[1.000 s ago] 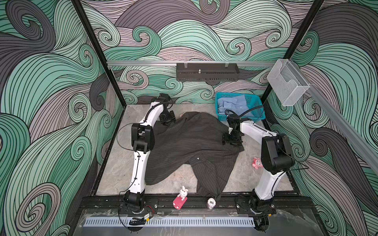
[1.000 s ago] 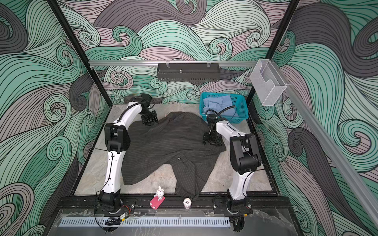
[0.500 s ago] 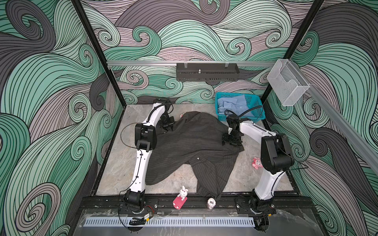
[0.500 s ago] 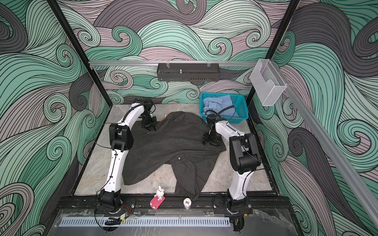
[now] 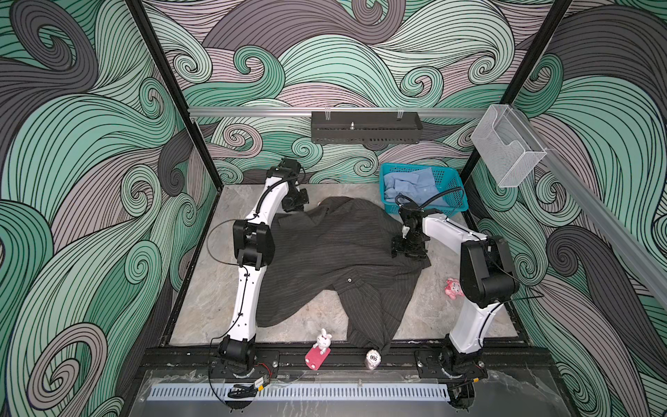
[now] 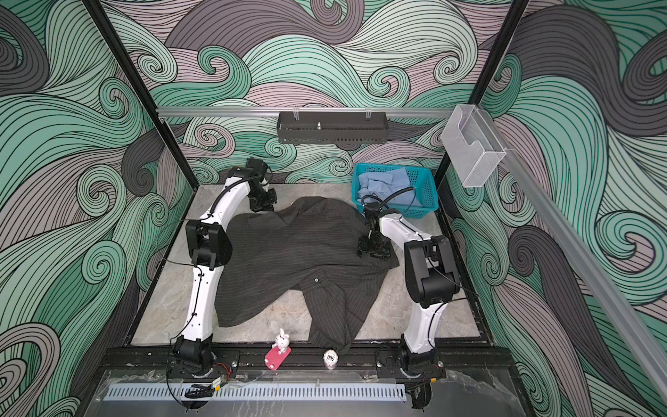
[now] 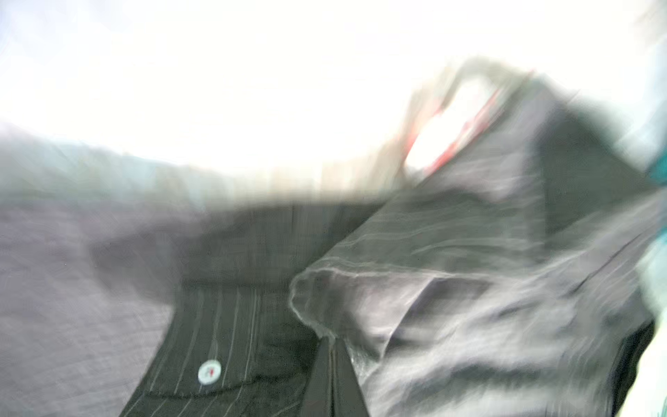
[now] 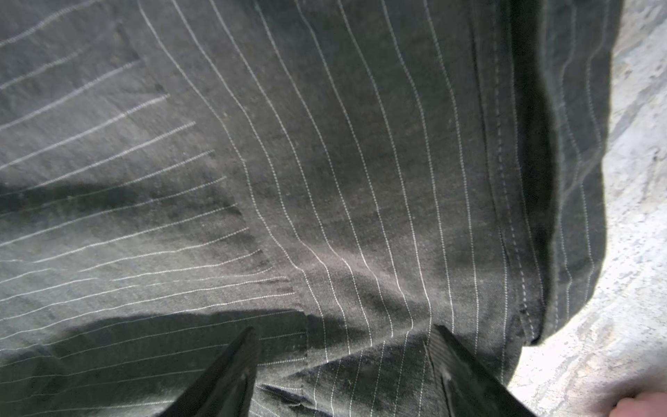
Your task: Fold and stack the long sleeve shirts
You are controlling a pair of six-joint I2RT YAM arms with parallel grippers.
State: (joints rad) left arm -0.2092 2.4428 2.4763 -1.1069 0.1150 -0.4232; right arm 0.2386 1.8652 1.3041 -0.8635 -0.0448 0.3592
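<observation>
Fingers of the left gripper (image 5: 294,205) (image 6: 263,205) were closed at the far left corner of the charcoal shirt (image 5: 335,252) (image 6: 299,249). In the badly blurred left wrist view we made out two dark fingers pressed together with a raised fold of the pinstriped cloth (image 7: 234,325) meeting their tips, so we judged the cloth to be pinched there. Near it we saw a white button (image 7: 209,372) and a smear of red tag (image 7: 469,122).

The charcoal shirt lay spread across the middle of the table (image 5: 216,289) (image 6: 162,299), rumpled rather than flat. One part trailed toward the near edge, ending just beside a small round marker (image 5: 373,358). A white bunny figure (image 5: 322,341) stood to the left of that marker.

Further right, the right gripper (image 5: 408,249) (image 6: 373,249) was down on the shirt's right side. Its wrist view showed the right gripper (image 8: 343,328) with both fingers standing wide apart and striped cloth (image 8: 325,180) lying between them, nothing clamped.

Beyond it, at the far right corner, the light blue shirt (image 5: 411,186) (image 6: 382,182) sat crumpled inside the teal basket (image 5: 445,177) (image 6: 420,180). A small pink toy (image 5: 453,287) lay on the bare table at the right, apart from the cloth.
</observation>
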